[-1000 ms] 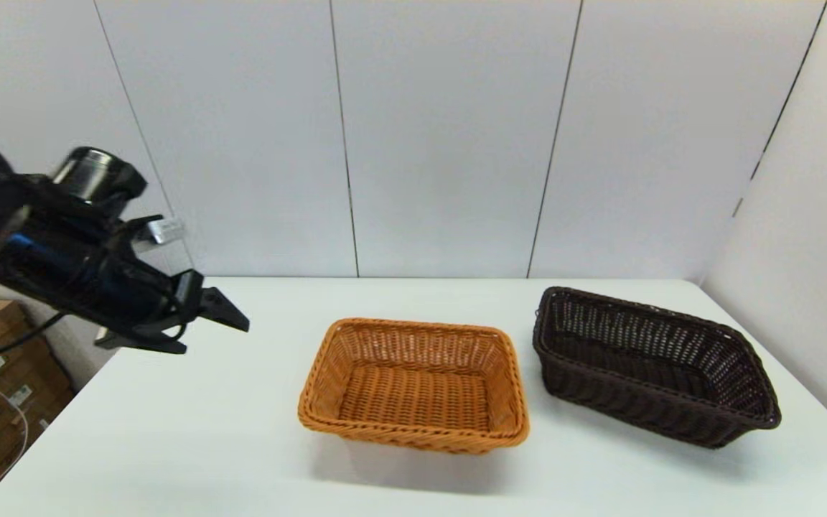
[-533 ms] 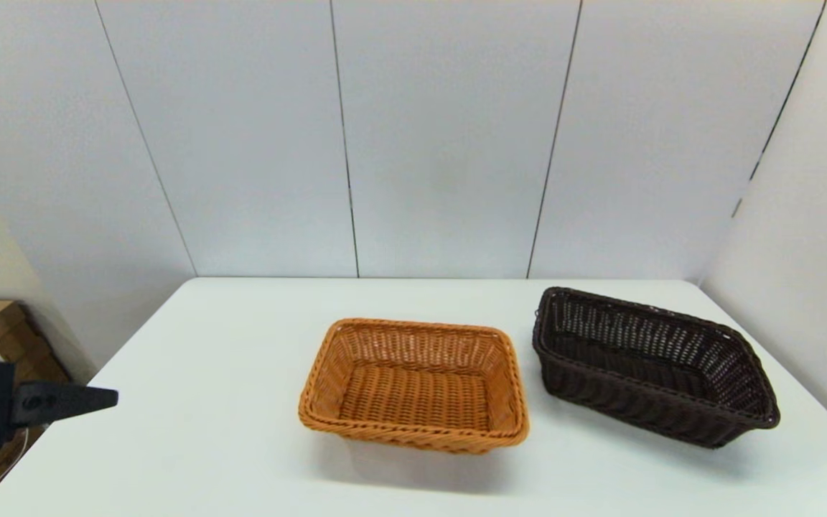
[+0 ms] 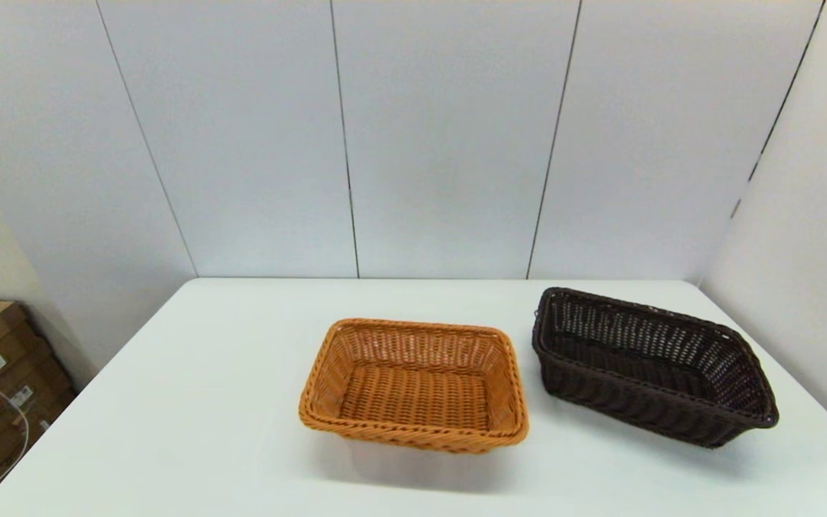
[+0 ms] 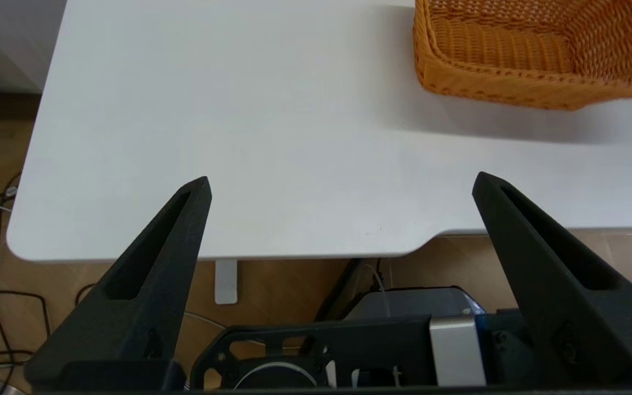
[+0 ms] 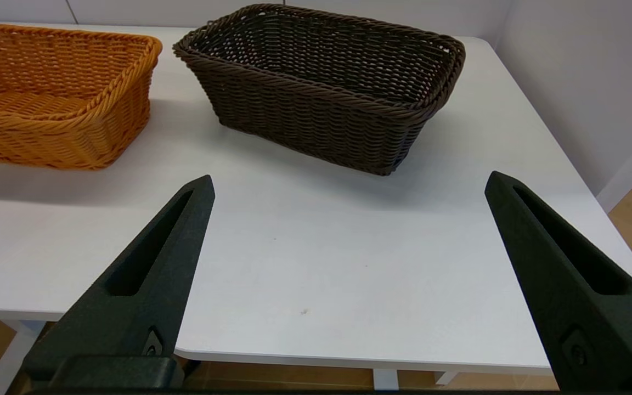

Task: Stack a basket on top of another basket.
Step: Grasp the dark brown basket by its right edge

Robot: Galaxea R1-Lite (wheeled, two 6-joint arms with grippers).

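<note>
Zero progress on stacking: dark brown rectangular open-weave wicker basket (image 3: 654, 365) sits on the white worktop (image 3: 191, 402) just beside the orange-tan rectangular woven wicker basket (image 3: 416, 384), on its right, apart and untouched. Left tool (image 4: 340, 184) and right tool (image 5: 349, 181) both hang near the worktop's front edge, fingers spread wide, empty. Grasp, lift and placing are all left.

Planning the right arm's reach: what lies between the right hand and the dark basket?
Only bare white table lies between the open right hand and the dark basket, seen in the right wrist view.
</note>
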